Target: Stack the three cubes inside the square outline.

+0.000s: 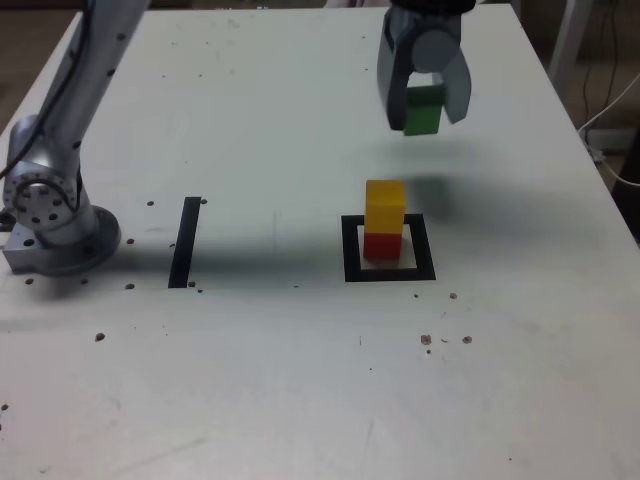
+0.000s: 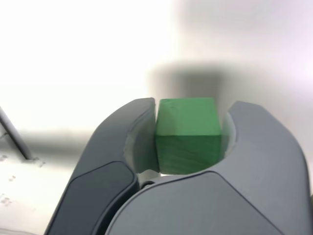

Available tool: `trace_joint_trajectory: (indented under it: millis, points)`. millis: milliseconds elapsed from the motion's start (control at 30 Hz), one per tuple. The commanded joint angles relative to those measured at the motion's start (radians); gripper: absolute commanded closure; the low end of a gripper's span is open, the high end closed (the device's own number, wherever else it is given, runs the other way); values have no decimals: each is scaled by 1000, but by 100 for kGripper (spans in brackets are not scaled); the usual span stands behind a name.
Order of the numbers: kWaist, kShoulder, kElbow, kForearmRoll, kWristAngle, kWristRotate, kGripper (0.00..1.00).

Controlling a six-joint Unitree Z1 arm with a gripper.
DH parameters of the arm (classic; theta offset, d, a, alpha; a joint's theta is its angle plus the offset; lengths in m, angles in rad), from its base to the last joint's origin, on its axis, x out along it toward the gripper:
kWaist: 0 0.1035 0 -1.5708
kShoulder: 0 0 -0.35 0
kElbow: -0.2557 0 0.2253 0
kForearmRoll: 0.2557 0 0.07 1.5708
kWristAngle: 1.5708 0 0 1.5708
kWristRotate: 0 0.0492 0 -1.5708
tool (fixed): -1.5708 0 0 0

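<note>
Tool: your tool (image 1: 424,100) is clenched on the green cube (image 2: 189,137), one finger against each of two opposite sides; the cube hangs clear of the table (image 1: 300,400).
Green cube, place: in the exterior view it shows above the yellow cube in the picture, nearer the far edge of the table; you have it off the surface, its shadow on the white top.
Green cube, handling: it looks like painted wood, so expect it light and stiff, hardly fragile; the smooth faces could slip or twist if you pinch off-centre; your hold on the middle of two opposite faces is the right one to keep.
Yellow cube: it sits on the red cube (image 1: 382,246), looking roughly in line with it; you should treat it as loose, since a low approach could knock it off.
Red cube: it stands at the base, inside the square outline (image 1: 424,262), towards the exterior view's left part of the white centre.
Containers: you have no box or tray here; the outline is a flat mark and holds the two-cube stack; the black strip (image 1: 185,243) lies well apart.
Next move: bring the green cube over the yellow one (image 1: 385,205), level it, lower gently, then let go evenly; a sideways drag would likely topple the stack.
</note>
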Motion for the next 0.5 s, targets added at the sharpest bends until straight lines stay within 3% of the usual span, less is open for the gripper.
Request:
trace_joint_trajectory:
  millis: [0,233,467]
  points:
    - [-19,-53,38,13,-15,3,70]
    - [-99,-147,139,20,-60,-3,70]
    - [-176,-177,192,14,-76,-36,70]
